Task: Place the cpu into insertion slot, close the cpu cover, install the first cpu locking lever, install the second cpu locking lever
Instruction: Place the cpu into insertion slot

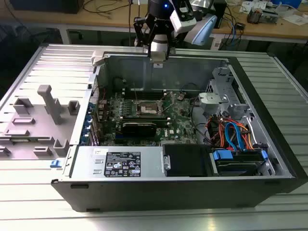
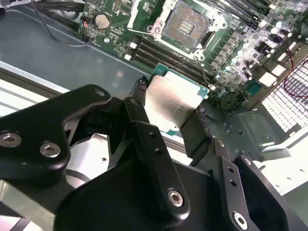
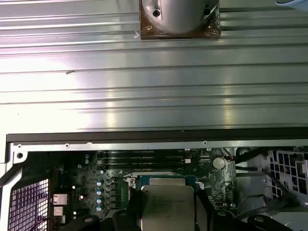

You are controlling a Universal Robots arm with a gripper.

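My gripper (image 1: pixel 158 57) hangs over the far wall of the open computer case (image 1: pixel 144 185), above the motherboard (image 1: pixel 144 115). In both wrist views it is shut on the cpu (image 2: pixel 168 103), a flat square chip with a shiny silver top, pinched by two opposite edges between the black fingers (image 2: pixel 139 120). The first wrist view shows the cpu (image 3: pixel 166 204) in the gripper (image 3: pixel 166 214) above the board. The insertion slot (image 2: pixel 185 24) lies uncovered with its contact field bare, some way off from the chip. In the exterior view the insertion slot (image 1: pixel 148 108) is mid-board. I cannot make out the cpu cover.
Memory slots (image 2: pixel 168 55) run between the socket and the chip. A long black card (image 1: pixel 139 127) lies nearer the front. A drive cage with coloured cables (image 1: pixel 231 134) fills the exterior view's right. A grey fixture tray (image 1: pixel 38 120) sits left of the case.
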